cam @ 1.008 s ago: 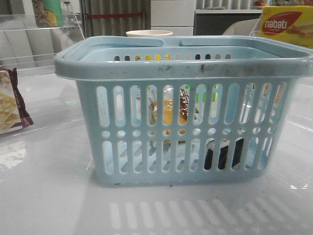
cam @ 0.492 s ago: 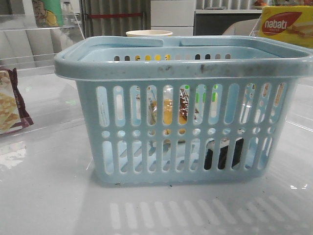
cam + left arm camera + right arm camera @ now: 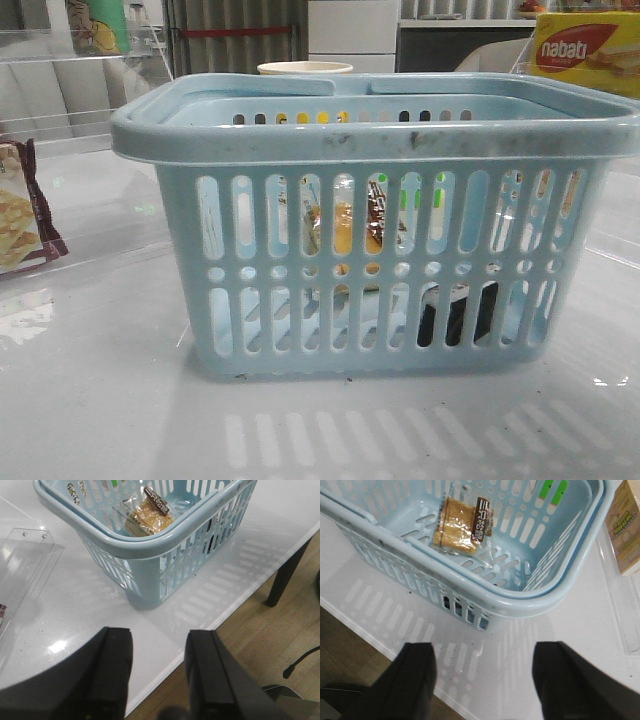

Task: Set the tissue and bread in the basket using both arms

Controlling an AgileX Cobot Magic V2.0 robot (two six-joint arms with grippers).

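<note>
The light blue basket [image 3: 375, 135] stands in the middle of the table. The bread [image 3: 345, 228] in its clear wrapper lies inside, seen through the slots. It also shows on the basket floor in the left wrist view [image 3: 148, 516] and in the right wrist view [image 3: 462, 524]. The black tissue [image 3: 455, 315] lies low in the basket's right part, dark behind the slots. My left gripper [image 3: 157, 652] is open and empty, above the table's front edge, back from the basket [image 3: 150, 547]. My right gripper [image 3: 487, 667] is open and empty, back from the basket [image 3: 485, 587]. Neither gripper shows in the front view.
A maroon-edged cracker bag [image 3: 20, 215] lies at the far left. A yellow nabati box [image 3: 585, 50] stands at the back right. A cup [image 3: 305, 68] stands behind the basket. A clear acrylic stand [image 3: 25, 555] is beside the basket. The table edge [image 3: 220, 617] drops to wooden floor.
</note>
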